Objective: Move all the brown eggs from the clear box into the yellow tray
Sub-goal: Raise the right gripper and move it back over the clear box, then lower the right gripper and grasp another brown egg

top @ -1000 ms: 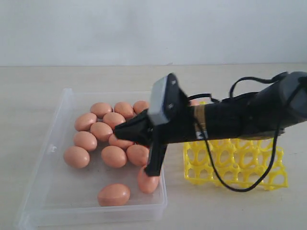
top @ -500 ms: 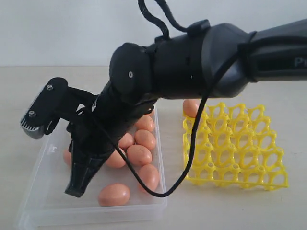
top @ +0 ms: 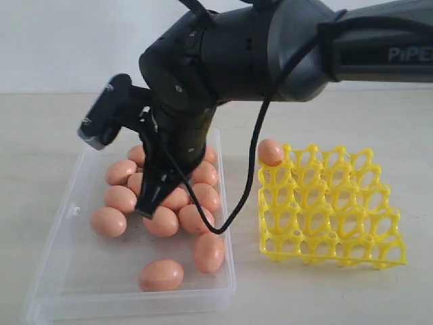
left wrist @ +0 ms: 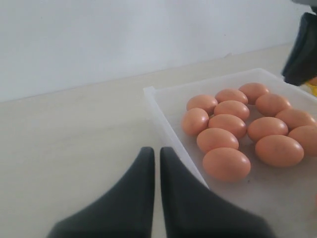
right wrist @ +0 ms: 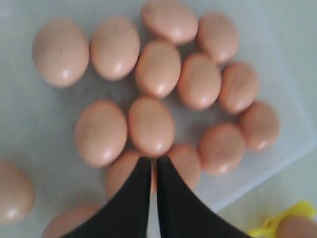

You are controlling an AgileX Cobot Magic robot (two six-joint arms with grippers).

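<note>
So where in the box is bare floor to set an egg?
Bare: the near-left corner of the box, beside the lone egg, and the strip along its left wall. Crowded: the far half, where eggs cluster under the right tool.

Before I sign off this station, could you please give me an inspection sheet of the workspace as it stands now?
Surface: pale tabletop, flat.
Job's things: brown eggs clustered in the clear box; one egg sits in a corner cell of the yellow tray, other cells empty.
Clutter: nothing seen.
Grippers: right pincer shut, empty, tips well above the eggs, touching nothing; left pincer shut, empty, over the table beside the box.
Cables: black cable hangs in a loop from the right arm down over the box.
Surroundings: plain pale wall behind.
</note>
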